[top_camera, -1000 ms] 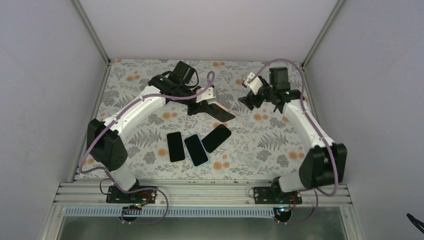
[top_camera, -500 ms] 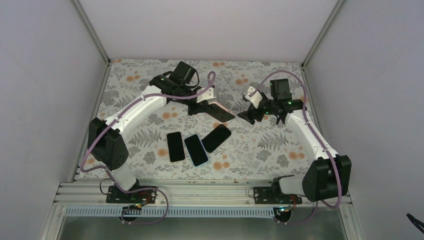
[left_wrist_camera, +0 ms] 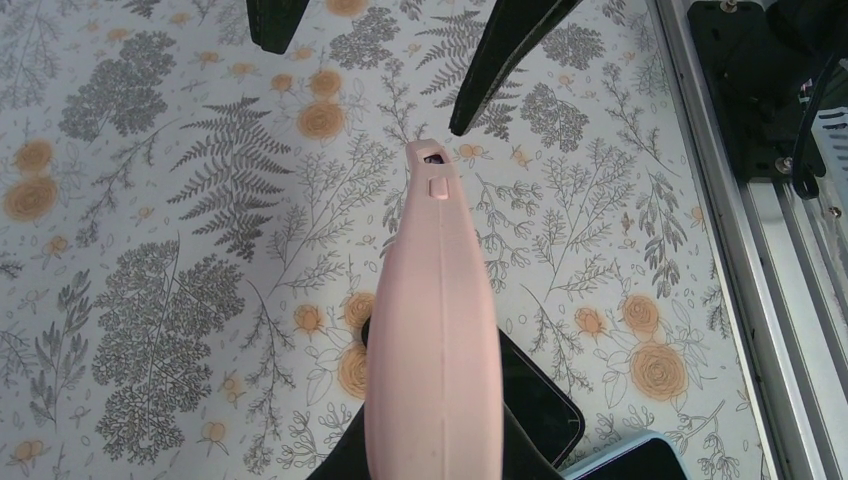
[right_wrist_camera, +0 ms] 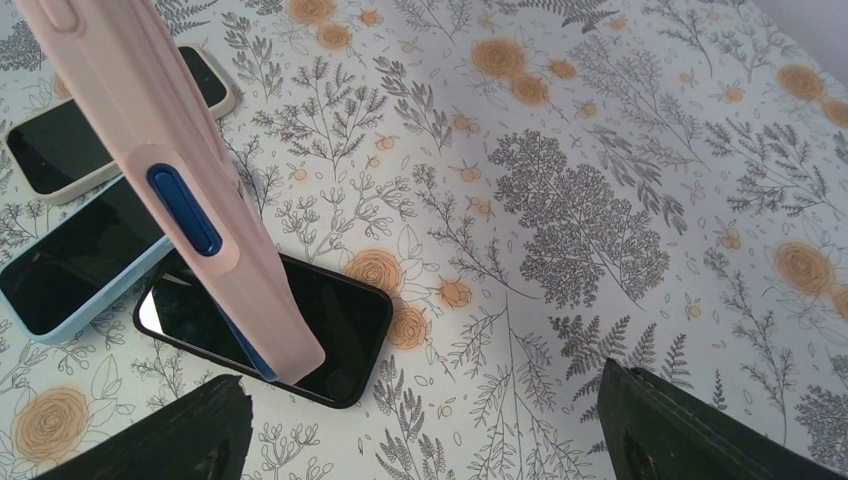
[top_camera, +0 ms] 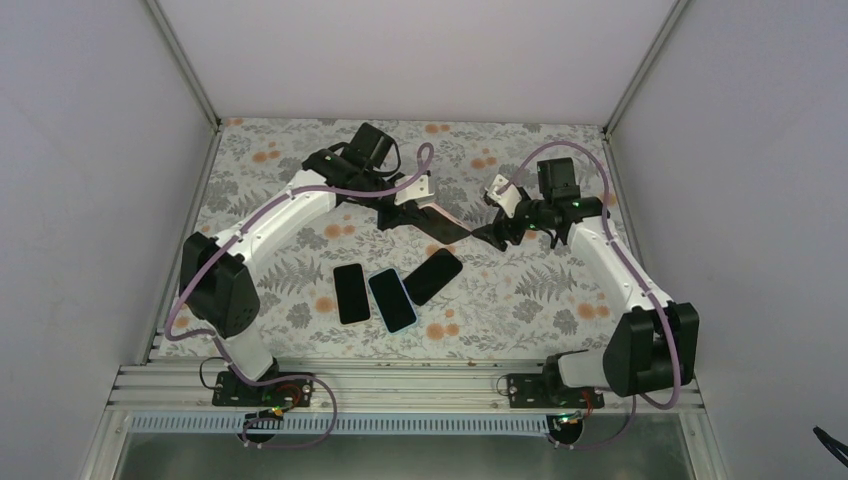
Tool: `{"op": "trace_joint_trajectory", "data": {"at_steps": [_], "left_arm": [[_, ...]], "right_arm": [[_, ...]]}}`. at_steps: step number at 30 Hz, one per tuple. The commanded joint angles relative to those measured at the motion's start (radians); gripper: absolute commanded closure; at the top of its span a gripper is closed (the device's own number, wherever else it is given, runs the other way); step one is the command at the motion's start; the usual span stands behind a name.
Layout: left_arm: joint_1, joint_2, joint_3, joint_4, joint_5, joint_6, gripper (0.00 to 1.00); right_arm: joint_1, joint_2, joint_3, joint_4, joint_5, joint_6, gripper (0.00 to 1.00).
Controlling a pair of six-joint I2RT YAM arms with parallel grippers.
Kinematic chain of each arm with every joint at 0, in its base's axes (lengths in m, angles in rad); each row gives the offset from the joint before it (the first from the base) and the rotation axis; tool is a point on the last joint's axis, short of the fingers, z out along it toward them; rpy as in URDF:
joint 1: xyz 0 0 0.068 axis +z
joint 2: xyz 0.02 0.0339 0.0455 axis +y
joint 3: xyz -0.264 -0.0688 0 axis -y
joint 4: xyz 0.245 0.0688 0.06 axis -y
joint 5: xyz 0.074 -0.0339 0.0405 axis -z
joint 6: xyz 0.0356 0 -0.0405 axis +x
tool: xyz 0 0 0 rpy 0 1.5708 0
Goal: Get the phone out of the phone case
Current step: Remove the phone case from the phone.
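Pinching the pink phone case (left_wrist_camera: 435, 330) at its near end, the left gripper (top_camera: 412, 212) holds it edge-up above the floral table (top_camera: 540, 290), phone inside. The right gripper (right_wrist_camera: 420, 440) hovers at the case's far tip, fingers spread wide. Three loose phones (top_camera: 392, 300) lie below.

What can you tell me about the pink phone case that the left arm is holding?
It is a pale pink, matte, rubbery-looking phone case, with a blue side button showing through a slot in its edge. The left tool grips one end, holding it tilted above the table. The open right tool sits near its free end, not touching.
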Motion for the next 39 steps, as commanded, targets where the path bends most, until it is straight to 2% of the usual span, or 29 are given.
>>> {"op": "trace_joint_trajectory", "data": {"at_steps": [1, 28, 39], "left_arm": [[0.002, 0.006, 0.051, 0.028, 0.044, 0.003, 0.98], [-0.008, 0.001, 0.074, -0.020, 0.130, 0.013, 0.98], [-0.008, 0.021, 0.121, -0.064, 0.251, 0.009, 0.98]], "right_arm": [[-0.002, 0.021, -0.009, 0.024, -0.023, -0.013, 0.11], [0.013, 0.145, 0.086, 0.169, 0.058, 0.041, 0.13], [0.063, 0.200, 0.159, 0.217, 0.108, 0.078, 0.13]]}}
